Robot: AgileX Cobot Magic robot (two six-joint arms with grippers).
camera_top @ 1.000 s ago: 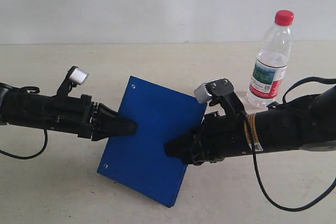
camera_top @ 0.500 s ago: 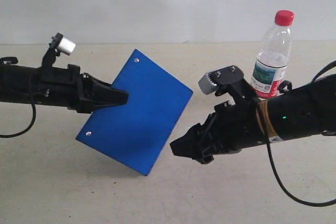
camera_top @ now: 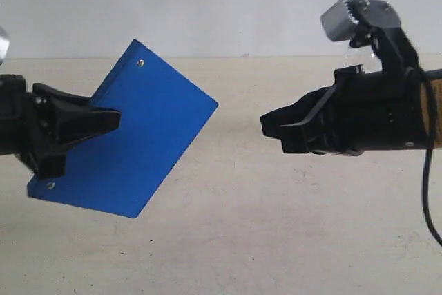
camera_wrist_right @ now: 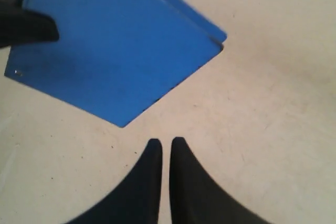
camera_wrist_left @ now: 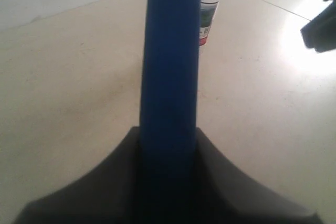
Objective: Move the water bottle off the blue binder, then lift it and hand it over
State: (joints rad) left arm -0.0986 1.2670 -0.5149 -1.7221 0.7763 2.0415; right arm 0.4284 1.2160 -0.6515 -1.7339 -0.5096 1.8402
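Note:
My left gripper (camera_top: 110, 121) is shut on the blue binder (camera_top: 138, 136) and holds it tilted in the air, clear of the table. In the left wrist view the binder's edge (camera_wrist_left: 170, 51) runs straight out from between the jaws. Beyond it the water bottle (camera_wrist_left: 211, 9) stands upright on the table, showing its clear body and label but not its cap. In the exterior view my right arm hides the bottle. My right gripper (camera_top: 275, 129) hovers to the binder's right, apart from it, shut and empty (camera_wrist_right: 165, 142). The binder's flat face (camera_wrist_right: 115, 45) shows ahead of it.
The beige table (camera_top: 228, 240) spreads under both arms, with a pale wall behind it. The right wrist camera housing (camera_top: 352, 15) sticks up above the right arm. The right gripper's dark tip (camera_wrist_left: 320, 24) shows at the side of the left wrist view.
The left gripper has carried the binder up and to the left. The right arm has risen and now covers the bottle. The hand seen at the top left is gone.

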